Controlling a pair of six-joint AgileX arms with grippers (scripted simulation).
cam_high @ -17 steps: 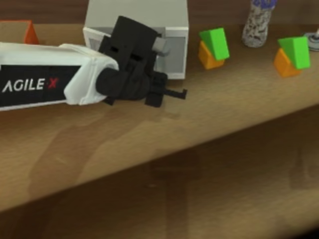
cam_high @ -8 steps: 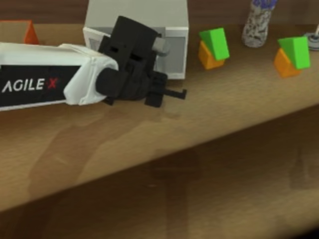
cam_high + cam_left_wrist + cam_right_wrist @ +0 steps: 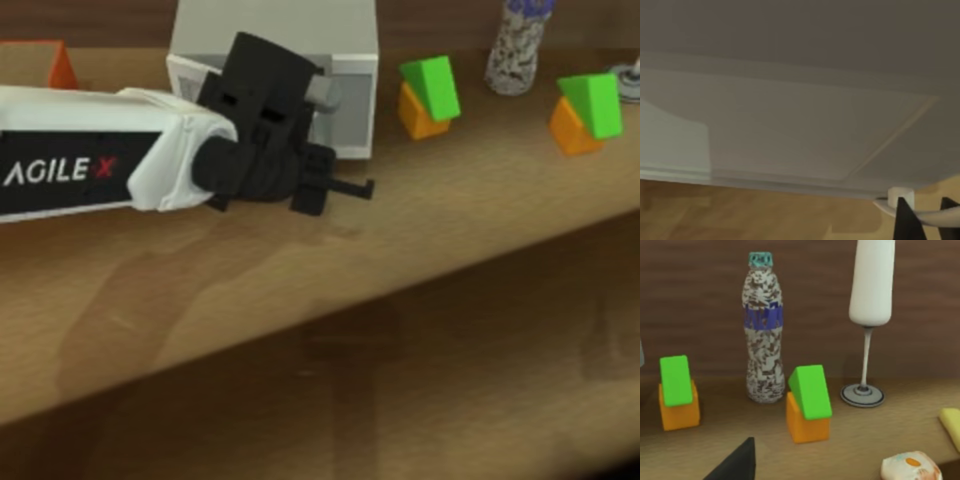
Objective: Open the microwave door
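The silver-white microwave (image 3: 275,25) stands at the back of the table, left of centre. Its door (image 3: 350,125) faces the front and fills most of the left wrist view as the door (image 3: 790,120). My left arm reaches in from the left, with the left gripper (image 3: 355,187) low in front of the door, near its right edge. In the left wrist view the left gripper (image 3: 922,200) has its two dark fingers close together on either side of the thin white handle strip (image 3: 940,215). My right gripper (image 3: 740,465) is outside the top view.
Two orange blocks with green tops (image 3: 428,97) (image 3: 585,112) sit right of the microwave, with a speckled bottle (image 3: 518,45) and a wine glass (image 3: 867,315) behind them. An orange box (image 3: 55,65) is at the far left. A white packet (image 3: 910,467) lies near the right gripper.
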